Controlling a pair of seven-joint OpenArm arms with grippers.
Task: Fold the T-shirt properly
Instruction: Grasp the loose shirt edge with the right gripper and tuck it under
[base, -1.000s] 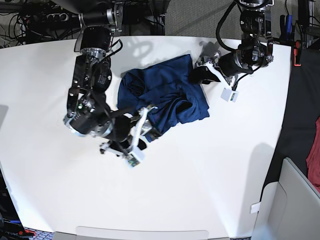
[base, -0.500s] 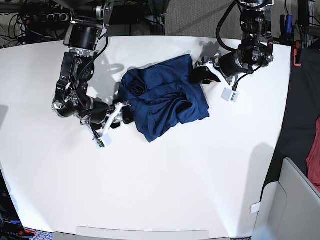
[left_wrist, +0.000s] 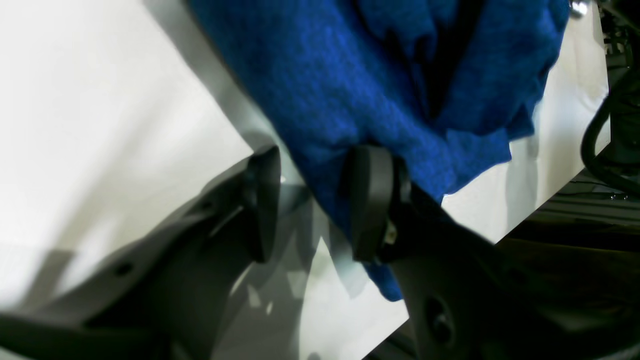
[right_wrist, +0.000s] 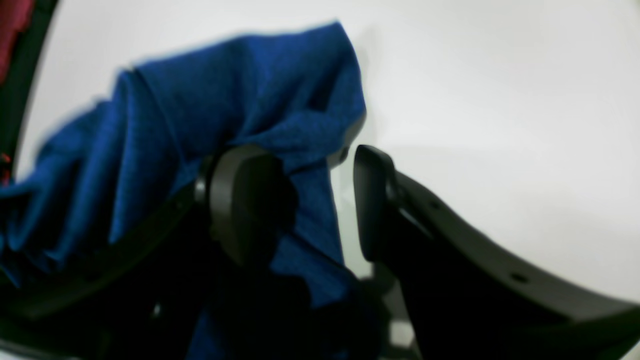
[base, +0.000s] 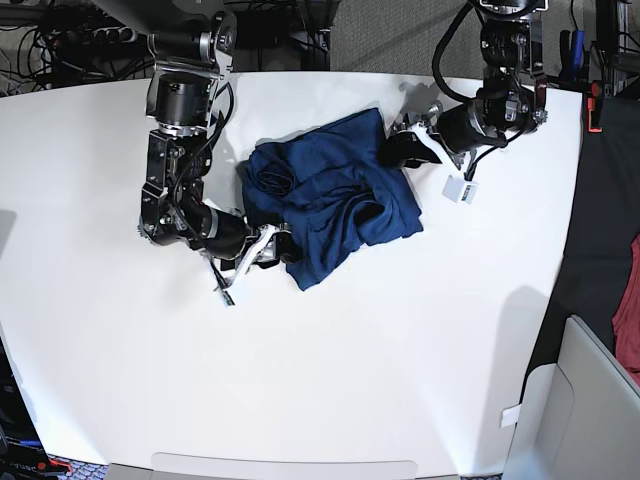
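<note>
The dark blue T-shirt (base: 330, 195) lies crumpled in a heap at the middle of the white table (base: 400, 350). My right gripper (base: 266, 248) sits low at its lower-left edge. In the right wrist view this gripper (right_wrist: 310, 205) is open, with one finger over the T-shirt (right_wrist: 200, 110) and the other past its edge. My left gripper (base: 400, 148) rests at the shirt's upper-right edge. Its wrist view shows this gripper (left_wrist: 315, 205) open too, straddling the T-shirt's (left_wrist: 350, 75) edge, with fabric against one finger (left_wrist: 370, 200).
A red cloth (base: 630, 320) hangs beyond the table's right edge, above a grey box (base: 585, 410). Cables and equipment (base: 80, 40) crowd the far side behind the table.
The right arm swung from the shirt's front corner out to the left, then came back against the lower-left edge. The shirt's lower corner shifted slightly. The left arm stayed put.
</note>
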